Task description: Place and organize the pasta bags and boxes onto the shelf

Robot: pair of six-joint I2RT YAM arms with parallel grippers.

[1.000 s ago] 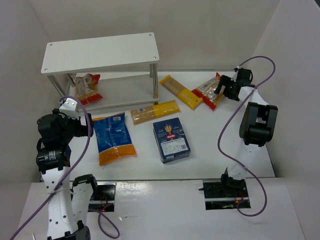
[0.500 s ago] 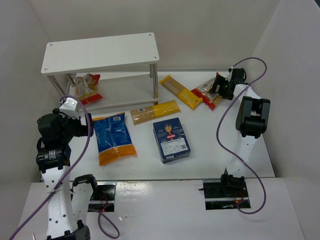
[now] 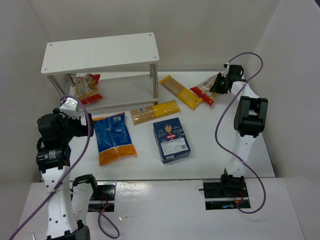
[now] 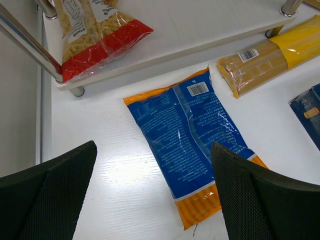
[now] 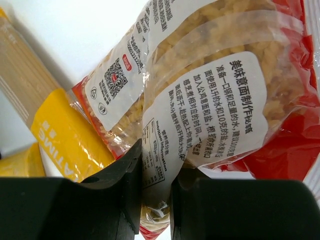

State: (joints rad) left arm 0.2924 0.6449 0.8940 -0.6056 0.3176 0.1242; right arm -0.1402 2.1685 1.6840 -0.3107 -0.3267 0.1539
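Observation:
At the far right of the table, my right gripper [image 3: 220,84] [image 5: 156,167] is shut on a clear red-edged pasta bag [image 3: 205,90] [image 5: 210,100], pinching its labelled film between the jaws. My left gripper [image 3: 82,125] [image 4: 153,147] hangs open above the table, just left of the blue-and-orange bag [image 3: 115,137] [image 4: 195,130], with nothing between its fingers. The dark blue pasta box [image 3: 171,140] lies flat in the middle. Two yellow spaghetti bags [image 3: 155,111] [image 3: 181,91] lie near the white shelf [image 3: 100,52]. Another red-edged bag [image 3: 86,87] [image 4: 95,35] rests on the shelf's lower board.
The shelf's silver legs [image 3: 155,80] stand between the lower board and the upper board. White walls close in the table at the back and on both sides. One spaghetti bag [image 5: 65,135] lies right beside the held bag.
My right gripper has moved further back and left along the red-edged bag and shut on its end. The left arm has stayed put.

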